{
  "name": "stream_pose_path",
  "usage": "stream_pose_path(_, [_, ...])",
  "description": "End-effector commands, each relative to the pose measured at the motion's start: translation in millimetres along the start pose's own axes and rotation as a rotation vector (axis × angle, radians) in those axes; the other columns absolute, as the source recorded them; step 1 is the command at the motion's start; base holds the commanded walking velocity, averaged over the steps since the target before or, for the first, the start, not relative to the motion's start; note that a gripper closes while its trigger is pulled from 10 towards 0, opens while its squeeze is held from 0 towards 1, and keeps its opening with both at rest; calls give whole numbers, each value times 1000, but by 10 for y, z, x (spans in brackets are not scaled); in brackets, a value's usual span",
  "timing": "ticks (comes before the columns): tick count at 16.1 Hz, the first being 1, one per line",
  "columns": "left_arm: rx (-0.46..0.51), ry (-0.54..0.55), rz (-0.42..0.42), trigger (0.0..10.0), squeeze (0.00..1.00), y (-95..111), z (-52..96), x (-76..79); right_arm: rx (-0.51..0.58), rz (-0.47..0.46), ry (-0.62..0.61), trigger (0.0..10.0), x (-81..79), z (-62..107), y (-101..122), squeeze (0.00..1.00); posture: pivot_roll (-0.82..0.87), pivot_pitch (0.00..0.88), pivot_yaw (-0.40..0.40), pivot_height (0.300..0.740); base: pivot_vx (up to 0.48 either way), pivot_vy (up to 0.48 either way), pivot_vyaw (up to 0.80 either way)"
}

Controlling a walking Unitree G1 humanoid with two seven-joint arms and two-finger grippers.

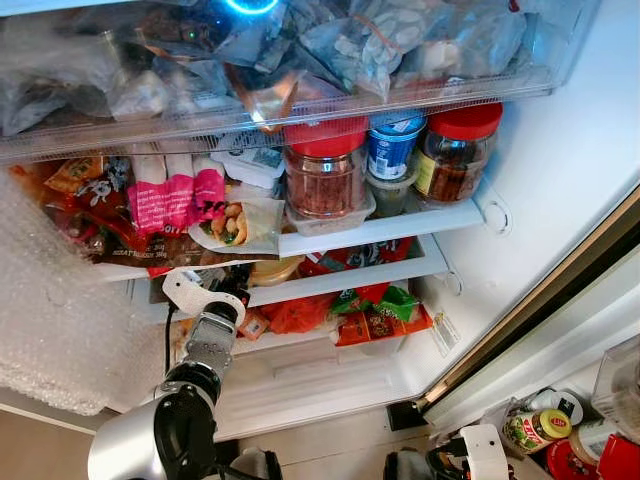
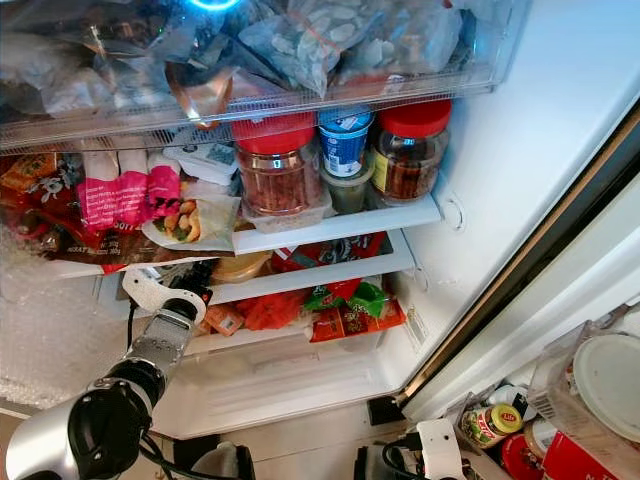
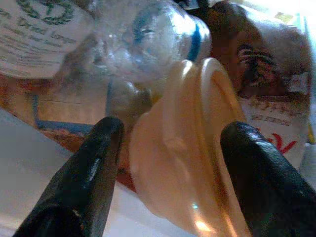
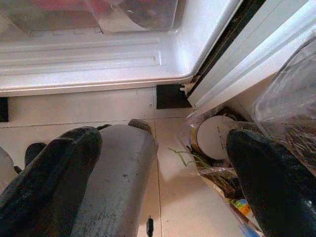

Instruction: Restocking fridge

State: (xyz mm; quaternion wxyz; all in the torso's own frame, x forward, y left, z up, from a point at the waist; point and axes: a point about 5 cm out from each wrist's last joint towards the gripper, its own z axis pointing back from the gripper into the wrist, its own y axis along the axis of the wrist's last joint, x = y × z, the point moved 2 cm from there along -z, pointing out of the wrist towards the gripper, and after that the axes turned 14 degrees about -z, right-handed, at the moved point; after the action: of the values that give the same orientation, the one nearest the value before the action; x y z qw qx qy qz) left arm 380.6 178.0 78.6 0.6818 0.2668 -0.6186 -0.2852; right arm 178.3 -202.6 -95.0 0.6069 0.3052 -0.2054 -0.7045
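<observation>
Fridge [image 1: 470,300] seen open, shelves crowded; placing step judged in hand. Left gripper [image 3: 168,163] reached onto left of middle shelf, fingers spread wide around pale lidded tub [image 3: 192,158], not clamped. Next: tub to be released, arm withdrawn. Right gripper [image 4: 163,173] idle, agape over floor
</observation>
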Motion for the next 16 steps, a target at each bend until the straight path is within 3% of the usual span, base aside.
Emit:
stream_pose_path(1, [3,-7,11,10000,0,-13,26,-34,-232,-17,-53,10000,90,201,-610,0,-246,138,26,653,0,0,0])
stream_pose_path(10, [8,-102,-68,10000,0,-31,148,-119,-215,-21,-62,10000,81,147,-514,0,-224,86,45,653,0,0,0])
stream_pose_path(15, [-8,-119,-186,10000,0,-93,300,-254,-214,-18,-64,10000,93,139,-492,0,-215,71,45,653,0,0,0])
stream_pose_path(16, [-7,-111,-241,10000,0,-100,360,-317,-214,-17,-65,10000,99,139,-487,0,-211,67,43,653,0,0,0])
